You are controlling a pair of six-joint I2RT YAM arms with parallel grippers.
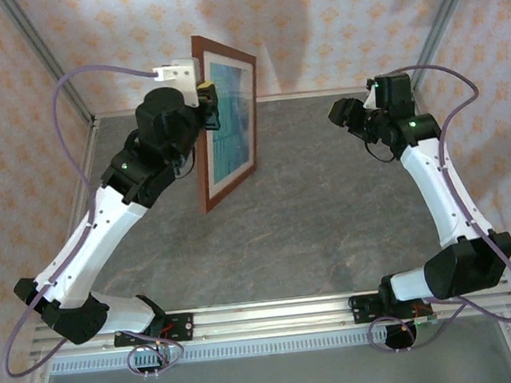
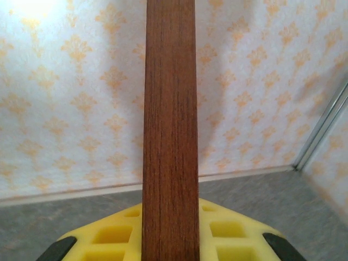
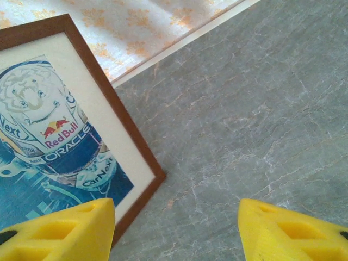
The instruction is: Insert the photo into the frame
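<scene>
left gripper [image 1: 206, 95] pinches thin reddish-brown wooden frame [image 1: 206, 171] upright, prob to show it | blue-teal glossy photo [image 1: 235, 121] sits inside | right gripper [image 3: 174, 234] gapes wide, holding nothing

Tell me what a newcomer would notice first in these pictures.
The frame stands out first, held up on edge over the far left of the grey table, with the left gripper clamped on one of its rails. Inside it, within a cream mat, the blue photo of a racing helmet faces the right arm. The right gripper hangs open, apart from the frame.
</scene>
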